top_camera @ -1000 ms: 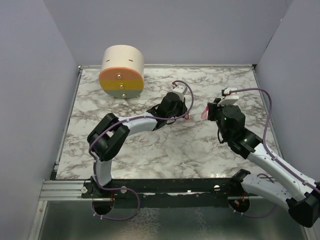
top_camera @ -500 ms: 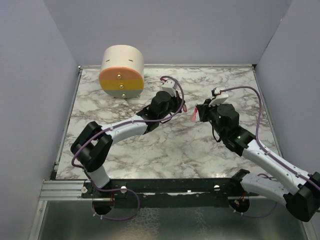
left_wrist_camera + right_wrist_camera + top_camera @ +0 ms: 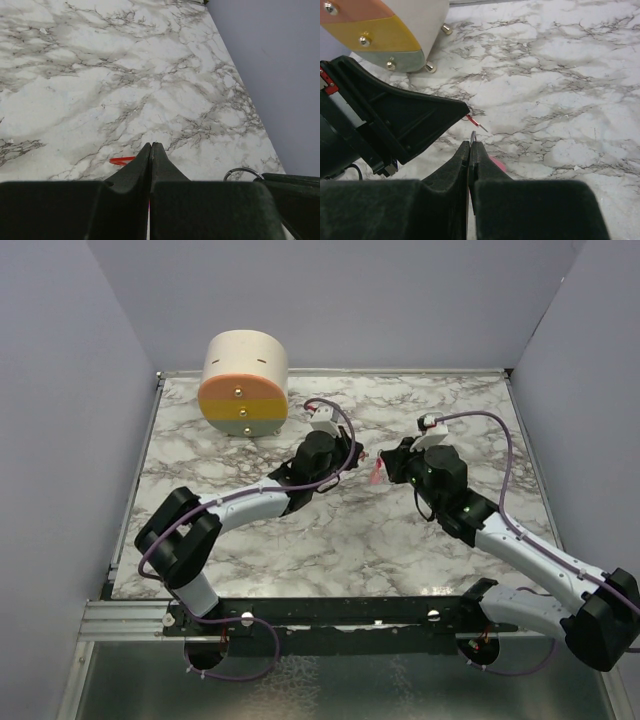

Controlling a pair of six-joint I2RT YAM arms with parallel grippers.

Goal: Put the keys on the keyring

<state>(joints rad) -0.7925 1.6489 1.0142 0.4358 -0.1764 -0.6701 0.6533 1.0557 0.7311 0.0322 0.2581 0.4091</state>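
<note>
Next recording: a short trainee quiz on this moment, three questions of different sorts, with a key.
1. True or false: the left gripper is shut on the keys.
2. What does the right gripper hold? A) the keyring B) a purple cable C) nothing
3. Fill in: the round beige box stands at the table's far ____ corner.
Key: 1 true; 2 A; 3 left.
</note>
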